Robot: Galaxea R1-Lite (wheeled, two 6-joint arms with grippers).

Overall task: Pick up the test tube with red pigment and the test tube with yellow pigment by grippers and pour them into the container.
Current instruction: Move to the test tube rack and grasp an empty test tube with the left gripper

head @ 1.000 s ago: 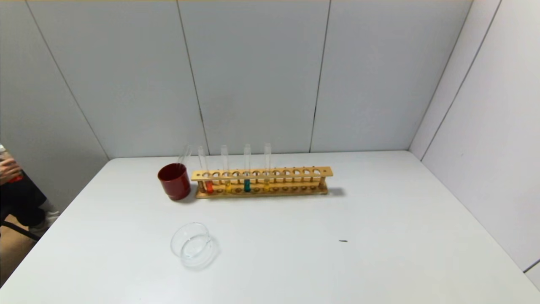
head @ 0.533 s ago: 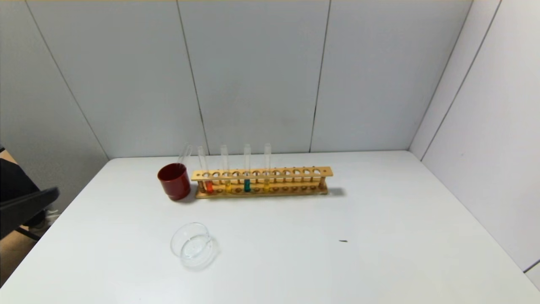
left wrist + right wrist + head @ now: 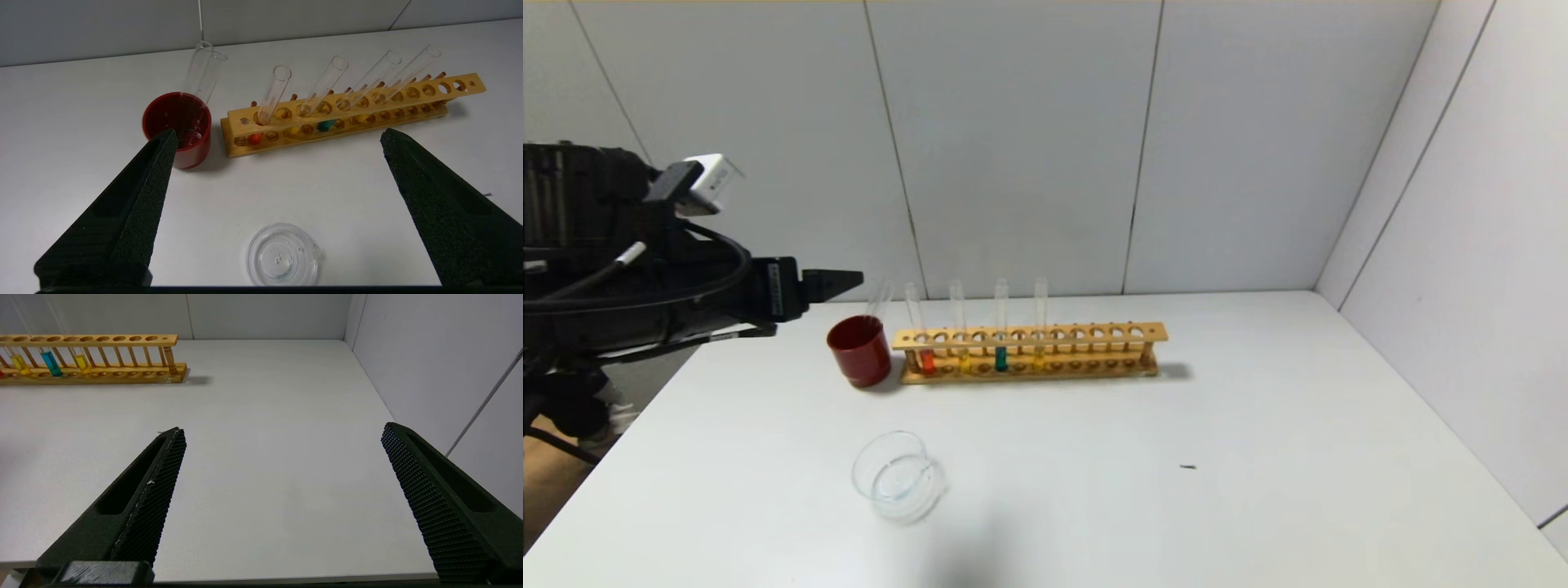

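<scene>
I see white table (image 3: 1258, 457), pale grey wall panels (image 3: 1013, 147). Rack (image 3: 1029, 351) light yellow-brown wood. Cup (image 3: 859, 349) dark red, opaque. Red-pigment tube (image 3: 920, 335): clear glass, orange-red liquid at bottom. Yellow-pigment tube (image 3: 960, 331): clear, yellow liquid; second yellow tube (image 3: 1040, 327) same. Tube between them (image 3: 1001, 327) holds teal liquid, reads bluer on my right wrist feed. Container (image 3: 897, 475) colourless clear glass. Left gripper (image 3: 278, 139) black, grainy foam-like pads; right gripper (image 3: 282, 433) black, fine diamond-grid texture.

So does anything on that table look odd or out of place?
Mostly tidy. Two empty glass tubes lean loosely in the dark red cup instead of standing in the wooden rack. A small dark speck lies on the table.
</scene>
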